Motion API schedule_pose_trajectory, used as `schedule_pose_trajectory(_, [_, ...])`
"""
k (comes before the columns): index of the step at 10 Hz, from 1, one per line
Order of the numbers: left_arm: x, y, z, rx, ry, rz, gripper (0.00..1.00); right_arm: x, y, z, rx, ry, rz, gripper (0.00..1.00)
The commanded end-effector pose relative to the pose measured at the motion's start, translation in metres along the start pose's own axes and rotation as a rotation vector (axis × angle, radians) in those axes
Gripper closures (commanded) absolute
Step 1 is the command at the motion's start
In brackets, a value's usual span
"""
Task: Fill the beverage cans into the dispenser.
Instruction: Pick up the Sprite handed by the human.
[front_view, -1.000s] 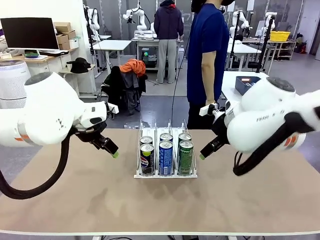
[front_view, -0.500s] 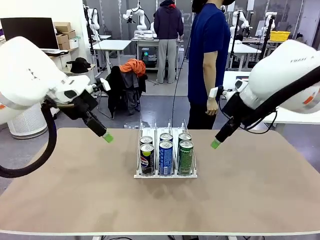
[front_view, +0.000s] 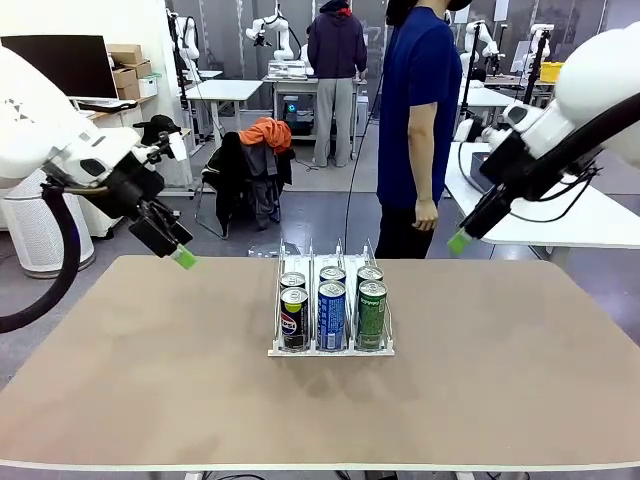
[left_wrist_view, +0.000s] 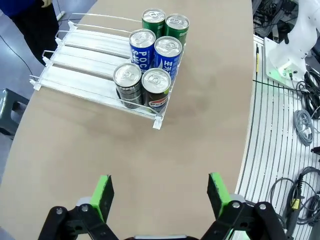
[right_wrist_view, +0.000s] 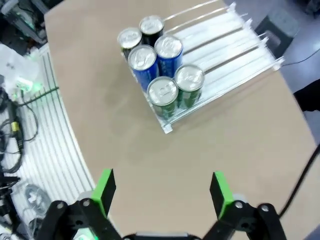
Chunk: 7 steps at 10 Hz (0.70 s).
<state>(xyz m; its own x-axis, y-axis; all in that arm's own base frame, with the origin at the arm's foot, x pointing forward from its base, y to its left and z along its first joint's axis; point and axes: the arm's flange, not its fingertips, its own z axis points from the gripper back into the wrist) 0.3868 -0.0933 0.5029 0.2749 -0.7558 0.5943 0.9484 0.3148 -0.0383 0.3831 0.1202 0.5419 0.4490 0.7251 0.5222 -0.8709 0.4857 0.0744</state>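
The left gripper hangs in the air above the bench's far left part, its jaws spread wide with nothing between them. In the left wrist view the same gripper shows its two green pads well apart, with bare bench surface beneath. The right gripper is up over the far right edge of the bench, tilted down and inward. It too is wide open and empty, as the right wrist view shows by the broad gap between its pads.

Both grippers are well apart from the dispenser, which stands on the middle of the bench between them. The six beverage cans stand upright inside it, two to a lane, packed at the end nearer the robot. The black pair is in the left lane, the blue pair in the middle, and the green pair in the right lane.

From the left wrist the can tops show as silver discs, touching one another, and the dispenser's white lanes run on behind them toward the far edge. The right wrist view shows the same cluster from the other side, the green cans nearest.

Beyond the bench's far edge a person in a blue shirt stands side-on — one hand hanging down, just behind the dispenser's far end.
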Motion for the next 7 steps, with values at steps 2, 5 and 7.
schedule_pose_trajectory(2, [-0.003,0.004,0.013,0.166,-0.028,0.084,0.00,-0.009,-0.011,0.023,-0.007,-0.110,0.012,0.00])
schedule_pose_trajectory(5, [-0.003,0.003,0.007,0.021,-0.006,0.013,0.00,-0.001,-0.005,0.014,-0.016,-0.032,-0.004,0.00])
schedule_pose_trajectory(7, [-0.001,0.002,0.016,-0.003,-0.049,-0.015,0.00,0.002,-0.007,0.028,0.017,-0.086,0.001,0.00])
